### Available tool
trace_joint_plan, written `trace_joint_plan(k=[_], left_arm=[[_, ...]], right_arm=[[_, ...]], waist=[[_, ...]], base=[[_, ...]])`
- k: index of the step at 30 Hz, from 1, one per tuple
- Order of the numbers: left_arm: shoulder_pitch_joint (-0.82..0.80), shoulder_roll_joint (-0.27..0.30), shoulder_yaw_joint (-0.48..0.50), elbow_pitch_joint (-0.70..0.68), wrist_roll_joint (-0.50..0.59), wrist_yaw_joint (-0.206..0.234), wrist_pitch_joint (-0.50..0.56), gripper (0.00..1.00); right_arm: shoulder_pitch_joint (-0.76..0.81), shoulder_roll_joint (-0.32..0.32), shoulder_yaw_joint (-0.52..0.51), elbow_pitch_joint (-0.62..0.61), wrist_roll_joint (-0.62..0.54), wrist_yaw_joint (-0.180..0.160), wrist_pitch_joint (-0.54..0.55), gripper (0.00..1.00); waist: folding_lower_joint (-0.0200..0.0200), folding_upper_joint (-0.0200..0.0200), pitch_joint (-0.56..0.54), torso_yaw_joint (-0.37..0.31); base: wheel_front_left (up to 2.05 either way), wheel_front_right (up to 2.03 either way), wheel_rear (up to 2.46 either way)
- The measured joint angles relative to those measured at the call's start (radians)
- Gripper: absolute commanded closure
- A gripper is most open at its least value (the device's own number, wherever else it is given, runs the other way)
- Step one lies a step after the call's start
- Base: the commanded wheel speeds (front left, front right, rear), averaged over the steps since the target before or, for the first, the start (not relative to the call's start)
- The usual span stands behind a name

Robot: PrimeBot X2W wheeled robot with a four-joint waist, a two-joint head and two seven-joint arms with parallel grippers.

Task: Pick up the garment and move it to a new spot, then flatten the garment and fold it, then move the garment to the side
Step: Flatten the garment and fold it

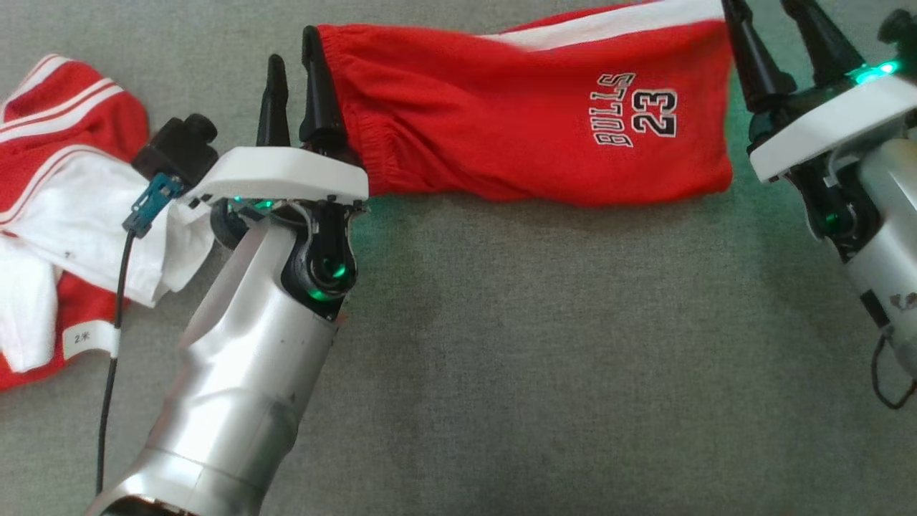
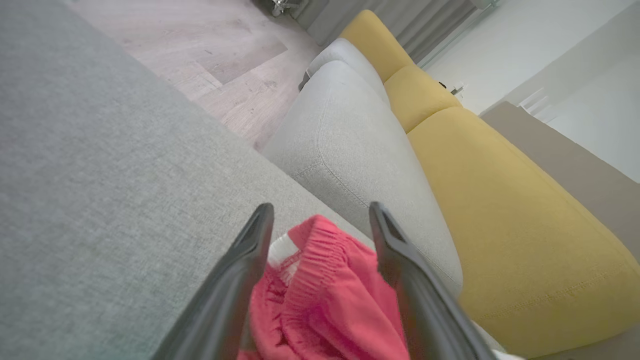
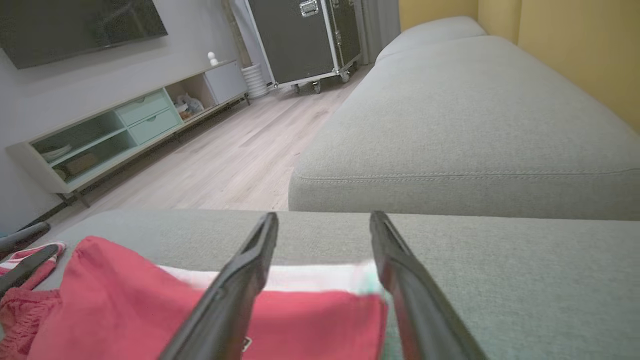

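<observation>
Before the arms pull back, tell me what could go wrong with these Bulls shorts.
The elastic waistband lies between the open fingers of the left gripper; it might snag and drag the red shorts.
The white stripe lies between the open fingers of the right gripper; catching it could undo the fold.
The left wrist's cable hangs over the red-and-white clothes pile and may catch.

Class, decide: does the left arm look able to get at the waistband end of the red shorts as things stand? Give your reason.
Probably yes. The left end effector stands open right at the waistband of the red shorts, with nothing in between.
</observation>
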Motion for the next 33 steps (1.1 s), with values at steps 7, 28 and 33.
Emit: trace_joint_plan(k=[7, 28, 33], left_arm=[[0.096, -0.002, 0.06, -0.118, 0.332, -0.009, -0.003, 0.0], [0.643, 0.008, 0.097, -0.541, 0.945, 0.067, -0.005, 0.0], [0.644, 0.008, 0.064, -0.553, 0.969, 0.08, -0.005, 0.0]], right_arm=[[0.091, 0.021, -0.103, -0.032, -0.002, 0.0, -0.009, 0.0], [0.298, 0.158, -0.412, 0.422, -0.076, 0.0, 0.012, 0.0], [0.237, 0.168, -0.399, 0.495, -0.076, 0.0, 0.045, 0.16]], waist=[[-0.0003, 0.0, -0.061, 0.006], [-0.0002, 0.0001, -0.197, 0.217], [-0.0002, 0.0001, -0.191, 0.272]], base=[[0.0, 0.0, 0.0], [0.0, 0.0, 0.0], [0.0, 0.0, 0.0]])
